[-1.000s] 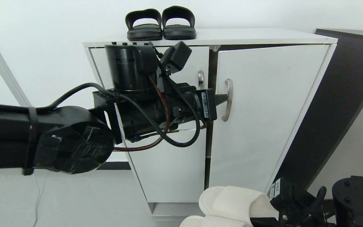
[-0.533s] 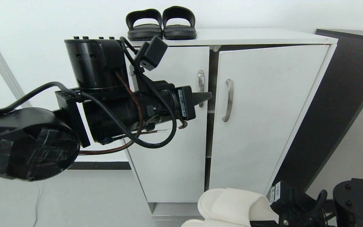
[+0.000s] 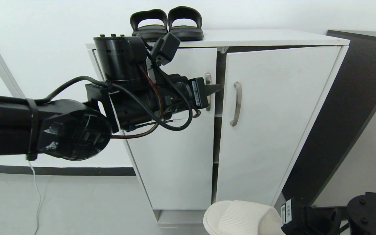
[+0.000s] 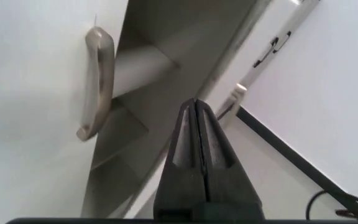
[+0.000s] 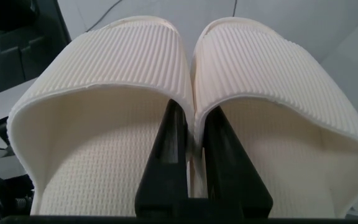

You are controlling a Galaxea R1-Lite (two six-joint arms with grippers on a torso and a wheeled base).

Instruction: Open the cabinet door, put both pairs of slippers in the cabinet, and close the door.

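Left claw [image 3: 217,87] higher, white slippers [image 3: 240,216] lower

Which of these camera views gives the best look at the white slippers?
The right wrist view: both white slippers sit side by side, their inner walls pinched in the right gripper. The head view catches part of one at its bottom edge. The left wrist view faces a cabinet handle and the gap beside it.

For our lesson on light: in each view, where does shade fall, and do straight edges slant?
Head view: the gap between the doors is dark; the cabinet sides slant inward toward the floor. Left wrist view: shelves beside the door handle are shaded, the wall bright. Right wrist view: white slippers evenly lit, dimmer under their straps.
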